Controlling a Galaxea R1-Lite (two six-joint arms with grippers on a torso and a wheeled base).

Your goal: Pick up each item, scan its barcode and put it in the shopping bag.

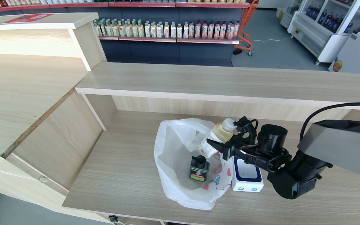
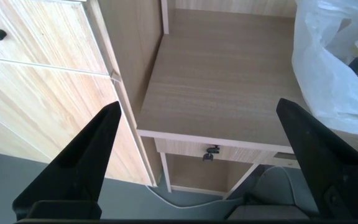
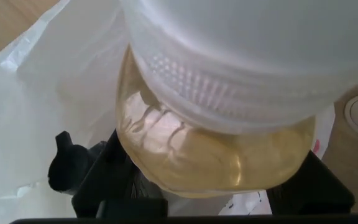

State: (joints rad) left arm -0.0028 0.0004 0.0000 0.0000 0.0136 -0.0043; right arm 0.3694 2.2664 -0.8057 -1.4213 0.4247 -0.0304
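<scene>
1. The light wood-grain bench (image 1: pixel 120 175) carries everything, set low behind a raised counter ledge.
2. The thin white plastic shopping bag (image 1: pixel 173 162) sits in the middle of the bench with its mouth open upward. It slumps, so I reckon the rim could fold in when something drops against it.
3. The right gripper (image 1: pixel 227 135) hangs over the bag's right edge, clenched on the clear plastic bottle of pale yellow drink with a white cap (image 1: pixel 219 133). In the right wrist view the bottle (image 3: pixel 216 143) sits between the dark fingers, with the bag below it.
4. The left gripper (image 2: pixel 197 162) is off at the bench's left front corner, well apart from the bag. Its fingers are spread wide and hold nothing.
5. The white box scanner with a blue-rimmed face (image 1: pixel 246 175) lies on the bench, touching the bag's right side, just below the held bottle.
6. The held bottle is tilted, cap up and away from the bag, base leaning in over the bag's mouth. It is off the bench and not yet inside.
7. The small black bottle with a red and green label (image 1: pixel 199 168) stands on the bag's floor, so one item looks finished.
8. My guess is the task is well along. What remains for this bottle is lowering and letting go. Whether it has been scanned, I cannot tell.
</scene>
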